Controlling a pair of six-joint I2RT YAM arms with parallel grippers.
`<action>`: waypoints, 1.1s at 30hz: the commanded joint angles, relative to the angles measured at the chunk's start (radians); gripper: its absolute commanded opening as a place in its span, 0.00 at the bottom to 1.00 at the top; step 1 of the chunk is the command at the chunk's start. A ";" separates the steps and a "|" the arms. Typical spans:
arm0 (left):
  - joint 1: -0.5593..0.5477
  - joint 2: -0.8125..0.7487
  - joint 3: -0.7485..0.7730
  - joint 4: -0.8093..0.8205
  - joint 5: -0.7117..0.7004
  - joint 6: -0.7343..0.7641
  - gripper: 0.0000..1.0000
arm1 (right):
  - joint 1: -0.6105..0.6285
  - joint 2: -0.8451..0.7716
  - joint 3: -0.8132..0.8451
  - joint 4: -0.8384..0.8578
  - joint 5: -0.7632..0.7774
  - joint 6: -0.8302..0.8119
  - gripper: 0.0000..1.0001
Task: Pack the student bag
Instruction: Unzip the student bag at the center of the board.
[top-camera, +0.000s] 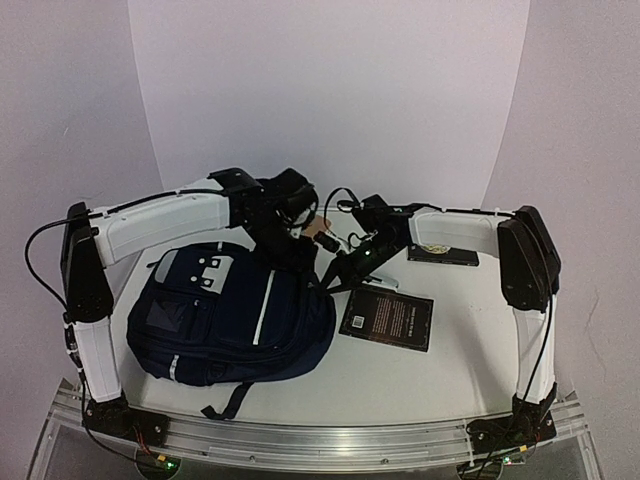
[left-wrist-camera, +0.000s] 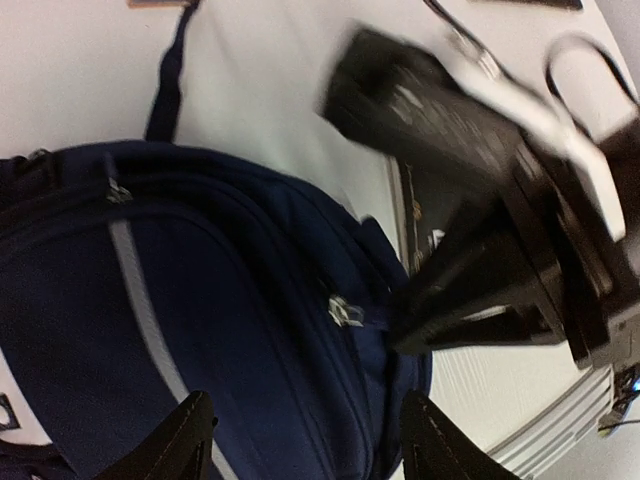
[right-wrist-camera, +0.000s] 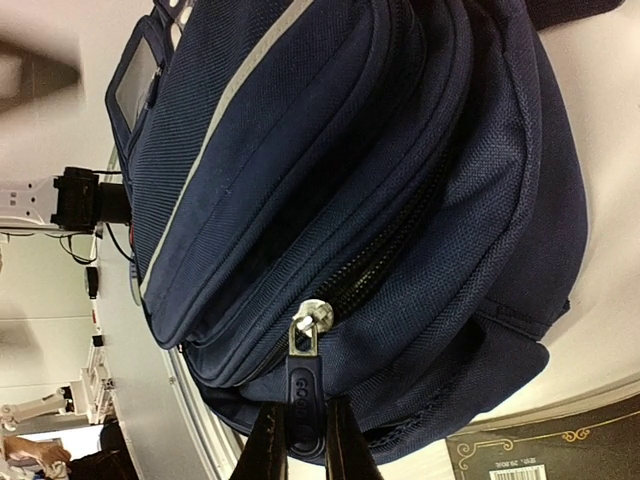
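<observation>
The right claw (right-wrist-camera: 301, 425) is being pinched on the zipper pull (right-wrist-camera: 305, 365) of the dark-blue, grey-striped student bag (right-wrist-camera: 400, 150); the left claw (left-wrist-camera: 310, 440) is being closed.

student bag (top-camera: 230, 315) lies flat on the left half of the bench. left gripper (top-camera: 292, 245) and right gripper (top-camera: 338, 275) converge at its far right corner. black book (top-camera: 387, 318) lies just beside the bag. second dark item (top-camera: 443, 254) sits near the far right edge.

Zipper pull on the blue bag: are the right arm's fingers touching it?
Touching. The right wrist view shows the right gripper pinching the black zipper pull of the student bag, its fingers pressed against both sides of the tab.
</observation>
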 joint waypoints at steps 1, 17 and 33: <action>-0.062 0.029 0.002 -0.122 -0.103 -0.166 0.61 | -0.006 0.011 0.042 0.037 -0.047 0.026 0.00; -0.113 0.225 0.141 -0.333 -0.219 -0.294 0.55 | -0.006 0.001 0.027 0.070 -0.064 0.054 0.00; 0.025 0.227 0.257 -0.318 -0.210 -0.539 0.00 | -0.005 -0.078 -0.063 0.113 -0.067 0.180 0.00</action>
